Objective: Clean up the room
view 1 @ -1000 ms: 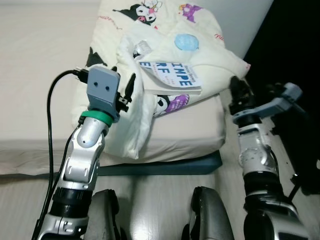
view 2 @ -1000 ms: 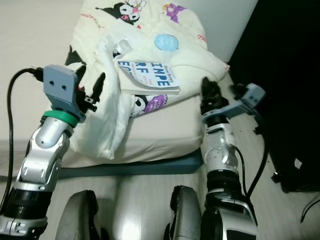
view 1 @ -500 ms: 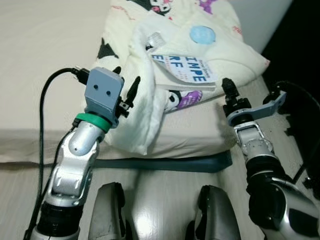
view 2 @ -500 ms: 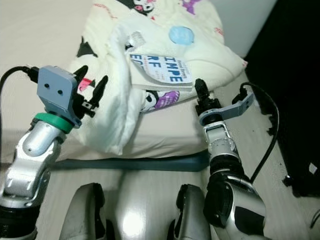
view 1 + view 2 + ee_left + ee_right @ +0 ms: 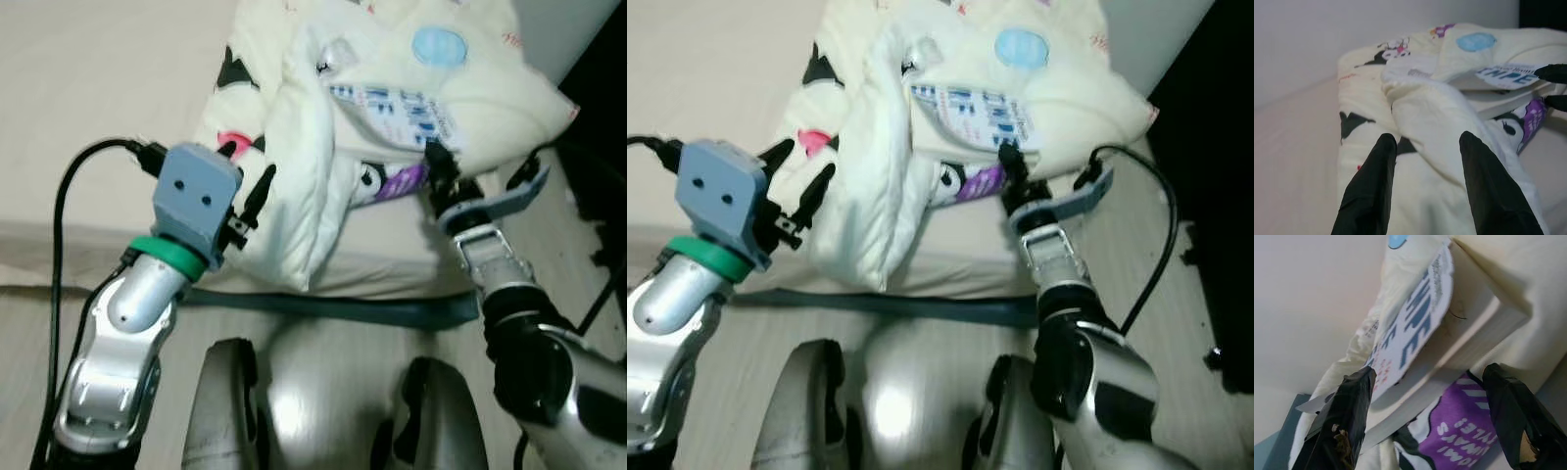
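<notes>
A book (image 5: 387, 108) lies on a crumpled cream blanket (image 5: 323, 186) heaped at the right corner of the bed (image 5: 88, 147). The right gripper (image 5: 1430, 416) has its fingers spread wide just at the book's near edge, holding nothing. The left gripper (image 5: 1425, 186), fingers also parted and empty, hovers over the blanket's front fold near the bed's front edge.

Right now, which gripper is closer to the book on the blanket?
Right. The right gripper is open right at the book's near edge; the left gripper is open over the blanket's fold, off to the book's left.
</notes>
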Motion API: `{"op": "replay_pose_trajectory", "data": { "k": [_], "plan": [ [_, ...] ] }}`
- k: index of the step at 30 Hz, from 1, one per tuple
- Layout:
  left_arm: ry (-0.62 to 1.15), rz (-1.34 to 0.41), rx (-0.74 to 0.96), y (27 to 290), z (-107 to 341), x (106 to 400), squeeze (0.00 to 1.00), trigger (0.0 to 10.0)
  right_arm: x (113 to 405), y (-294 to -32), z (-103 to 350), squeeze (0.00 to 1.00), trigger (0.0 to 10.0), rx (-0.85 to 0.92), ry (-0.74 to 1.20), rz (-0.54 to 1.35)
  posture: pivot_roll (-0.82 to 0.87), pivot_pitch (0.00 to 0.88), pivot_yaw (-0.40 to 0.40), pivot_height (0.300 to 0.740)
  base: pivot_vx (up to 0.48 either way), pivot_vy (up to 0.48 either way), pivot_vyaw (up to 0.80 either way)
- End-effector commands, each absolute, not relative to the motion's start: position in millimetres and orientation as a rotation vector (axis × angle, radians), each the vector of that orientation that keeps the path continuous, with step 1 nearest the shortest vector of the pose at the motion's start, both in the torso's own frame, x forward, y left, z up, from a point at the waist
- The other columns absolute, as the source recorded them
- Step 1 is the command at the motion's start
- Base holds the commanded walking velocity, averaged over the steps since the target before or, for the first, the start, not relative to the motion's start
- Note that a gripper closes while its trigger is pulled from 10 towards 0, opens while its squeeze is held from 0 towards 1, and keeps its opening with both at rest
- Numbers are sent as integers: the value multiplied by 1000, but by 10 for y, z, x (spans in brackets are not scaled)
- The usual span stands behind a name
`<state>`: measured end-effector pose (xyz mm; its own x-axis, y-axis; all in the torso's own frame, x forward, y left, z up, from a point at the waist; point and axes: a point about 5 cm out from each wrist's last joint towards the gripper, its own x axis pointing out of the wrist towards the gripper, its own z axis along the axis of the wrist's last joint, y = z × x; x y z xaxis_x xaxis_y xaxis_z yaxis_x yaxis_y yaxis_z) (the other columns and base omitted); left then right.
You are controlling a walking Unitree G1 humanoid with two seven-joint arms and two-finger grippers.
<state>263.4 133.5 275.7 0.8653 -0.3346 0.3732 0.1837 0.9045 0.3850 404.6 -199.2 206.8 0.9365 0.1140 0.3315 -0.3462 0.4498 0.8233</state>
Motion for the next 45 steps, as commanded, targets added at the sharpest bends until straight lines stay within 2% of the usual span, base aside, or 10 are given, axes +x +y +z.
{"op": "replay_pose_trajectory", "data": {
  "k": [1, 18, 19, 23, 32, 34, 36, 38, 41, 45],
  "plan": [
    [-434, -289, 357, 1335, 2746, 2592, 0, 10000, 4040, -2019, 2029, 0, 10000, 1095, -233, 274, 402, 391, 97, 525, 0, 0, 0],
    [-377, -288, 374, 1362, 2797, 2463, 0, 10000, 4055, -2135, 2209, 0, 8353, 1049, -284, 315, 430, 439, 116, 525, 0, 0, 0],
    [-374, -289, 374, 1359, 2801, 2454, 0, 10000, 4062, -2130, 2247, 0, 7490, 1038, -292, 322, 432, 440, 118, 525, 0, 0, 0],
    [-368, -293, 377, 1356, 2804, 2442, 0, 10000, 4074, -2137, 2359, 0, 6667, 1016, -331, 348, 439, 444, 123, 525, 0, 0, 0],
    [-348, -298, 381, 1350, 2792, 2427, 0, 10000, 4058, -2250, 2596, 0, 6863, 1031, -456, 399, 439, 447, 128, 525, 0, 0, 0],
    [-342, -300, 381, 1345, 2789, 2423, 0, 10000, 4052, -2281, 2631, 0, 6431, 1037, -478, 400, 439, 447, 128, 525, 0, 0, 0],
    [-334, -303, 381, 1342, 2783, 2421, 0, 10000, 4042, -2316, 2721, 0, 4627, 1042, -519, 421, 433, 447, 133, 525, 0, 0, 0],
    [-330, -303, 381, 1344, 2783, 2421, 0, 10000, 4040, -2311, 2784, 0, 4314, 1039, -540, 449, 433, 447, 133, 525, 0, 0, 0],
    [-326, -303, 381, 1346, 2781, 2422, 0, 10000, 4042, -2290, 2859, 0, 5804, 1039, -558, 480, 433, 447, 133, 525, 0, 0, 0],
    [-323, -307, 380, 1335, 2783, 2427, 0, 10000, 4050, -2256, 2878, 0, 5686, 1048, -555, 499, 427, 444, 133, 525, 0, 0, 0]
  ]
}}
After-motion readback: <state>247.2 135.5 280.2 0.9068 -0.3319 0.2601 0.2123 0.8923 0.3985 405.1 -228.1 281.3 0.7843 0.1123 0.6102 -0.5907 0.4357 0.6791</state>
